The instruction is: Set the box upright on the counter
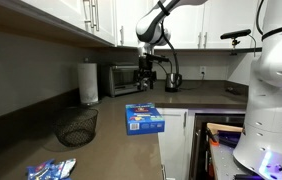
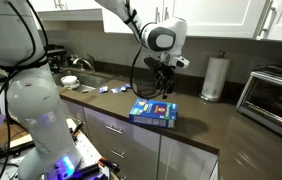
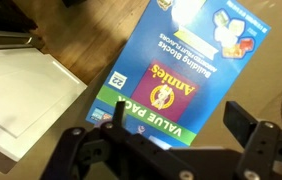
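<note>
Hovering above the flat blue cardboard box (image 1: 144,119), I have my claw (image 1: 147,75) spread wide, with nothing held between its fingers (image 3: 246,128). The wrist view shows this plainly: the two dark fingers stand well apart and the box's printed face, with its round red-and-yellow logo, fills the picture beneath them.

The box lies on its broad side on the dark grey counter (image 1: 111,140), face up and near the front edge. In both exterior views there is open air between my claw and the box, so I am not touching it.

As I judge it, none of the real work is done. The box is not upright, not gripped and not lifted. My being over it is the only progress I can claim.

What is left is to come down, close on an edge or across the narrow width, tip the box up onto one of its thin sides and let go with it standing.

The white paper towel roll (image 1: 89,82) and the silver toaster oven (image 1: 121,78) stand well apart from it, at the back wall.
</note>
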### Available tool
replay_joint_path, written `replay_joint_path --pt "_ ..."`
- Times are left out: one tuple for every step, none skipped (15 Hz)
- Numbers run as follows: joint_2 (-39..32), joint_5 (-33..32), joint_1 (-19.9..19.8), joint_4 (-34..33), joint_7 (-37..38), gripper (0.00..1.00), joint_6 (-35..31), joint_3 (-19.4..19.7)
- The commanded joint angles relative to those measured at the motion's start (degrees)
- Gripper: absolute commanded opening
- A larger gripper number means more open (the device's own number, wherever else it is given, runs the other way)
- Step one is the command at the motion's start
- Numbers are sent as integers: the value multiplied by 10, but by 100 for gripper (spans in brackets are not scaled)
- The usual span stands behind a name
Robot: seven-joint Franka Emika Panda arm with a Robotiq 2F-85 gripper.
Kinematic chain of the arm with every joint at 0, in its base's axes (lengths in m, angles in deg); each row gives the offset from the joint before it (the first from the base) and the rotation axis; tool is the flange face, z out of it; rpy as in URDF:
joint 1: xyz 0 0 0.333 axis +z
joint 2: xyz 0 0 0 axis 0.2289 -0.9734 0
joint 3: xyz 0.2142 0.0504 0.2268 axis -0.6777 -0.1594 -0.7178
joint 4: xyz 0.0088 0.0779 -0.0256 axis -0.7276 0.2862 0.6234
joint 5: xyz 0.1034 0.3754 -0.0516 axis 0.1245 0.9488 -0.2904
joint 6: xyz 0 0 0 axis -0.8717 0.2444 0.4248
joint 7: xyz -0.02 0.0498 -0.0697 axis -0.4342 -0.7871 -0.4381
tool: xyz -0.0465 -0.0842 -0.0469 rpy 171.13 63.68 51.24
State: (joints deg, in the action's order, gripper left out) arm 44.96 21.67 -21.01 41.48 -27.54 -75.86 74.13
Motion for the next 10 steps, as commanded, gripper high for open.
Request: replay_joint_path --pt "-59 25 -26 -77 -113 100 69 16" --pt "-75 33 -34 -99 -145 100 93 21" --pt "-92 45 -43 -123 -176 100 121 24" --pt "-111 60 -53 -147 -210 100 153 25" --pt "-126 69 -62 -168 -233 100 181 25" --pt "-145 72 -70 -188 -250 100 202 24" --pt "-160 77 -78 -207 -268 100 227 21" --pt "-176 80 -85 -224 -282 100 246 18" --pt "-188 80 -90 -236 -289 100 256 16" --pt "-201 82 -93 -246 -294 100 262 12"
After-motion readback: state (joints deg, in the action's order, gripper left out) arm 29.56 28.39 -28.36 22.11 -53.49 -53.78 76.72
